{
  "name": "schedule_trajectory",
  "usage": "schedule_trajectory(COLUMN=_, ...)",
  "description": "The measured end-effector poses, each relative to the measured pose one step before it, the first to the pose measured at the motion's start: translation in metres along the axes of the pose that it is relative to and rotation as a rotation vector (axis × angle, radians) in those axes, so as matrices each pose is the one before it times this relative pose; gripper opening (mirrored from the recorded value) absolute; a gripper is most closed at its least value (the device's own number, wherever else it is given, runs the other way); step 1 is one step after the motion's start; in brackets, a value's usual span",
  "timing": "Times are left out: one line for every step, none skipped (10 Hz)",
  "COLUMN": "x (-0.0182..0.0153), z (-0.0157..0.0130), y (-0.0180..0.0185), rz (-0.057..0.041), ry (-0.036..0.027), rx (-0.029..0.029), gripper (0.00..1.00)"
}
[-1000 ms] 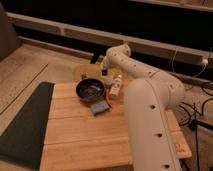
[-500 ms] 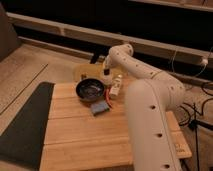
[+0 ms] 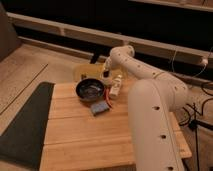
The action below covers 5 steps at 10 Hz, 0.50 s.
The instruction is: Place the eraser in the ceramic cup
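Observation:
My gripper is at the far edge of the wooden table, at the end of the white arm that reaches across from the right. It hangs just right of a pale cream ceramic cup, which stands behind the dark bowl. A small dark spot sits at the gripper's tip; I cannot tell whether it is the eraser. No eraser shows anywhere else on the table.
A blue-grey rectangular pad lies in front of the bowl. A white oblong item with orange marks lies to the bowl's right. A dark mat lies left of the table. A dark wall with ledges runs behind.

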Motion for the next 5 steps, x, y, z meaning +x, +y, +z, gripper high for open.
schedule_trajectory(x=0.00006, z=-0.00115, y=0.00245, rz=-0.00307, ry=-0.00009, rx=-0.00677, gripper=0.80)
schedule_trajectory(x=0.00024, z=-0.00095, y=0.00202, rz=-0.00310, ry=0.00081, rx=-0.00566, gripper=0.80)
schedule_trajectory(x=0.00062, z=-0.00006, y=0.00178, rz=-0.00201, ry=0.00166, rx=-0.00539, gripper=0.80)
schedule_trajectory(x=-0.00047, z=-0.00099, y=0.00112, rz=0.00295, ry=0.00019, rx=-0.00486, gripper=0.80)
schedule_trajectory(x=0.00010, z=0.00002, y=-0.00012, rz=0.00048, ry=0.00006, rx=-0.00017, gripper=0.80)
